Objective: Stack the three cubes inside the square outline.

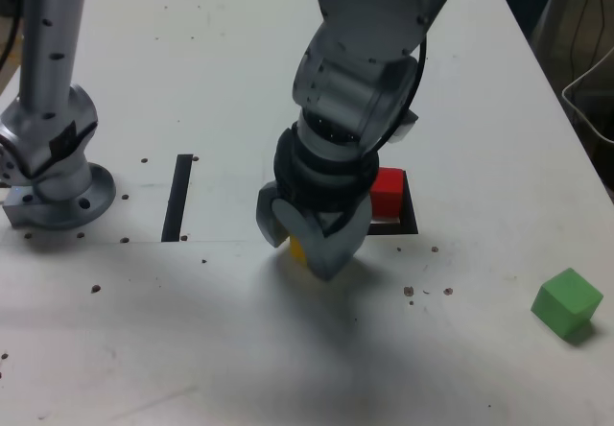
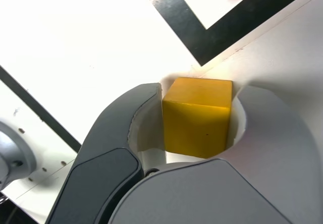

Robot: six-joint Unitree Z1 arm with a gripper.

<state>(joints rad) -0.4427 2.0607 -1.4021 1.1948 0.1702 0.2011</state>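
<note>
White and marked with dark specks, the table fills most of the exterior view, its near edge cut off; a pale cable runs over the dim background at the exterior view's right. Down from the top comes the arm, its upper part out of frame, covering much of the middle. The gripper is drawn in on the yellow cube — one finger against each side — though the cube's underside is hidden, so I cannot tell whether it touches the table. Over at the exterior view's left stands the base, partly cropped.

Behind the gripper, the outline shows only at its right side and lower right corner in the exterior view; the wrist view catches another corner, cut off by the frame. Between base and gripper lies the black strip.

As for the cubes, the red cube is within the outline, its left part hidden by the gripper — barely a sliver of it enters the wrist view. The green cube sits well apart on the table, near the exterior view's right edge.
</note>
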